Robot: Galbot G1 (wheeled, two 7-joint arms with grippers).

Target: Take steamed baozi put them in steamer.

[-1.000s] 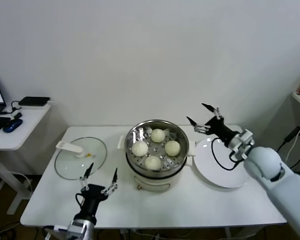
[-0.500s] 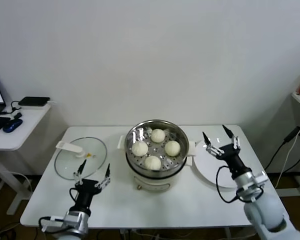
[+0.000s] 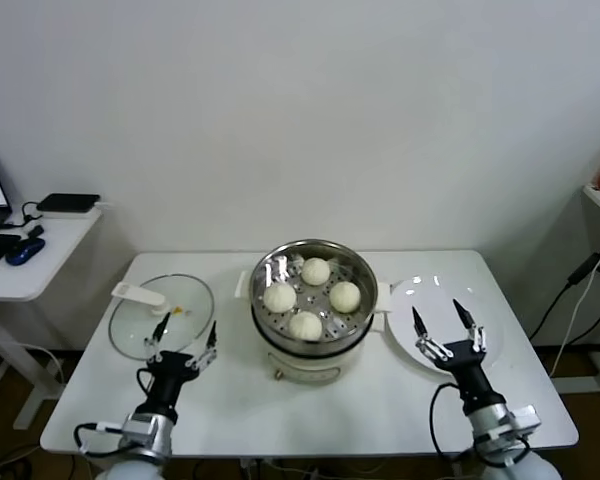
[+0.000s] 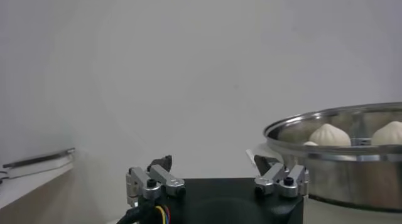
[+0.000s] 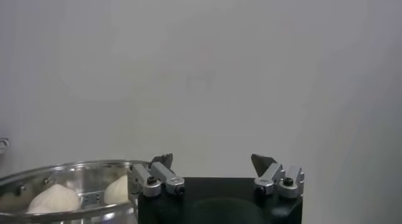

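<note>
Steel steamer [image 3: 315, 300] is seen holding all four steamed baozi [image 3: 306, 325]; right gripper [image 3: 446, 331], at four o'clock, and left gripper [image 3: 183, 341], at eight o'clock, are spread empty; loading is judged done, nothing further required.

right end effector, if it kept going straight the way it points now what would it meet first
Probably the white plate. The right end effector, open and empty, points away from the robot over the plate's near edge. Its wrist view shows only bare wall between the fingers, so if it sits high enough it may pass over the plate.
</note>
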